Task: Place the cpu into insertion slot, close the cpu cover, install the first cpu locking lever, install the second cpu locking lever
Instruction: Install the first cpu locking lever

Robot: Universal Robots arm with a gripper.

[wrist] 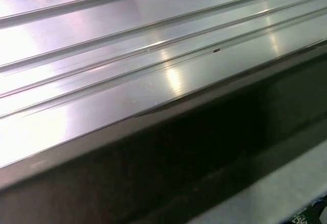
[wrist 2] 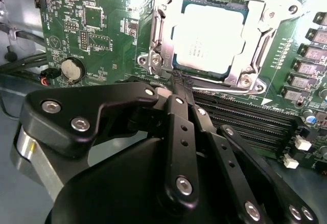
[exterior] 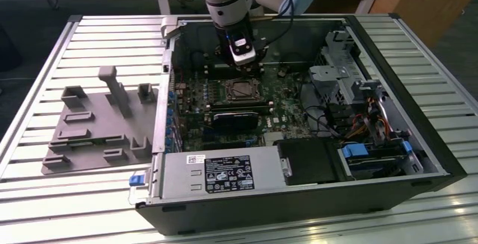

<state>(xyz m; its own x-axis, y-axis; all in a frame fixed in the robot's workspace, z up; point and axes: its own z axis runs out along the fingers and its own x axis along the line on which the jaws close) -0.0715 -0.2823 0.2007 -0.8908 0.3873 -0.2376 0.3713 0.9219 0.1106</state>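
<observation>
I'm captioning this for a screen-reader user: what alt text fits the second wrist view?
A silver-topped cpu lies on a green motherboard, framed by the silvery cpu cover. The black gripper, jaws together, has its tip at the cover's edge, beside long black memory slots.

- The small flat square cpu (wrist 2: 212,37) with a silver-grey metal top lies flat and level inside the socket, its top lit bright in the second wrist view.
- The insertion slot (exterior: 240,90), a small square socket with a silvery metal surround, sits on the green motherboard just above the centre of the exterior view.
- The cpu cover (wrist 2: 161,35), a thin square silvery metal frame with a large window, lies down around the chip's edges.
- A thin silvery locking lever (wrist 2: 225,87) runs along one edge of the cover; whether it is latched cannot be told.
</observation>
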